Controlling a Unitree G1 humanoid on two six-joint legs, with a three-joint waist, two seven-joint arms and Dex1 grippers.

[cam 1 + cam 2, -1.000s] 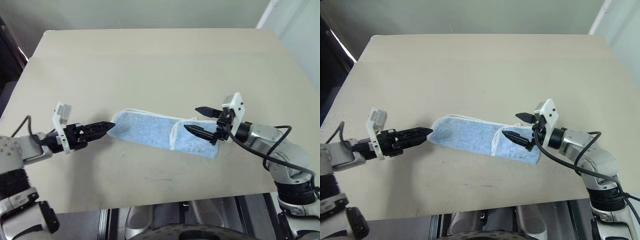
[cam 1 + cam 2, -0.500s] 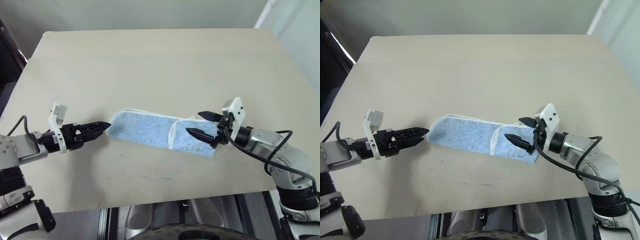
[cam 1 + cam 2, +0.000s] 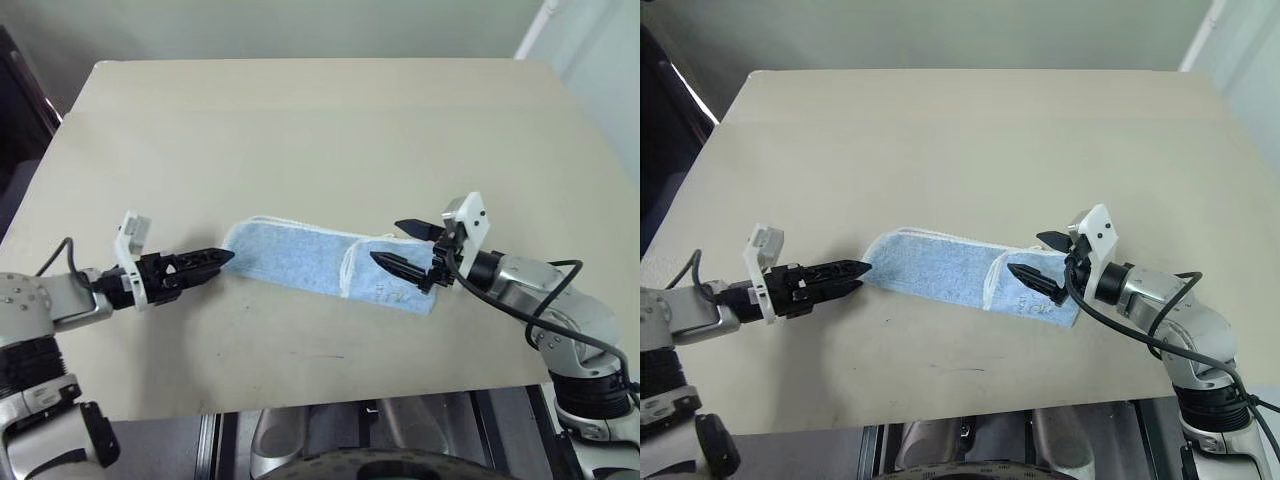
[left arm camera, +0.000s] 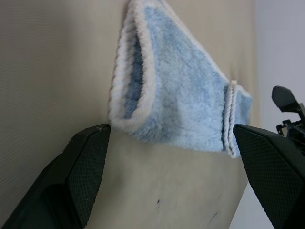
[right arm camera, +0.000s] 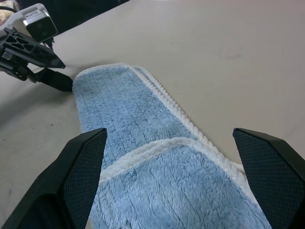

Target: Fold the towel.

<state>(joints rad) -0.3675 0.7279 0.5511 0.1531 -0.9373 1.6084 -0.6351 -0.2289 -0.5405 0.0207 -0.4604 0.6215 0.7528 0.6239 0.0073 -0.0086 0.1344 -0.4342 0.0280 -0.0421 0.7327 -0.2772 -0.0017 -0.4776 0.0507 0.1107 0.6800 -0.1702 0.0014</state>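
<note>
Left gripper: the left gripper (image 3: 212,262), two black fingers on a white-and-grey wrist, sits low over the near-left part of the table. Its fingers are spread apart and hold nothing. The fingertips sit just beside the towel's left end; whether they touch it cannot be told.
Right gripper: the right gripper (image 3: 402,247), of the same build, hovers over the towel's right end. Its fingers are released, standing wide, one to each side of the folded flap, with nothing clasped.
Towel: the small light-blue fluffy terry towel (image 3: 300,259) with a thin white hemmed edge lies flat near the middle of the table as a long narrow strip, running from the left gripper to the right gripper. Its right end is doubled over, the white hem forming a curved seam across the strip.
Table: the beige flat tabletop (image 3: 320,130) carries the towel; its far half is bare.
</note>
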